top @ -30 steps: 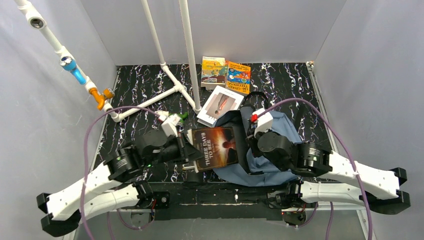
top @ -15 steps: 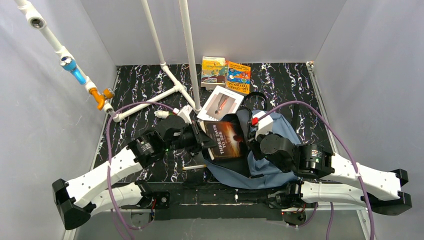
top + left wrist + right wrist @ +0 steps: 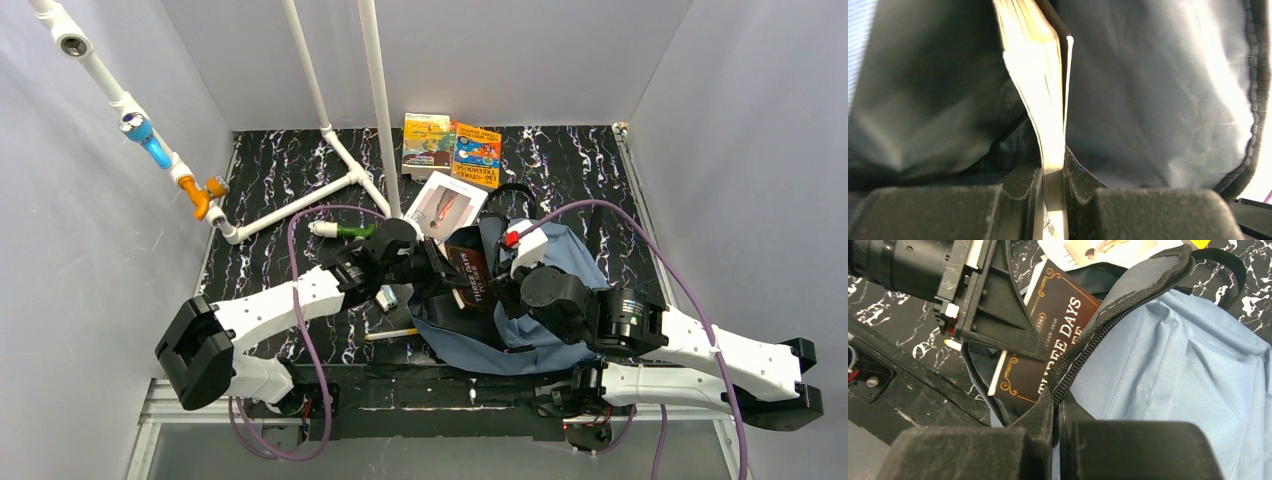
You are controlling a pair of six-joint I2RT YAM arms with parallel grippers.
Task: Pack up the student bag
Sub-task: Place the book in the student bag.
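Just below the middle of the top view, the student bag (image 3: 480, 355) lies slumped on the black marbled table (image 3: 270, 180), its mouth turned toward the left of the frame. From that side the left gripper (image 3: 1053, 175) reaches to the mouth, its jaws narrow and clamped on the edge of a brown paperback (image 3: 1063, 325) with "Three Days" on its cover. The paperback stands steeply tilted and is partly inside the bag. In the left wrist view, grey lining surrounds its pale page block on both sides. To the right of the book, the right gripper (image 3: 1055, 407) is pinched almost closed on the bag's black zipper rim (image 3: 1118, 315), which runs up and away from the fingers over the book's right part. Slate-blue fabric fills the right half of the right wrist view. Above the bag in the top view, a white book (image 3: 445, 210) lies flat, touching it. Two colourful books (image 3: 452, 148) sit side by side at the table's upper edge.
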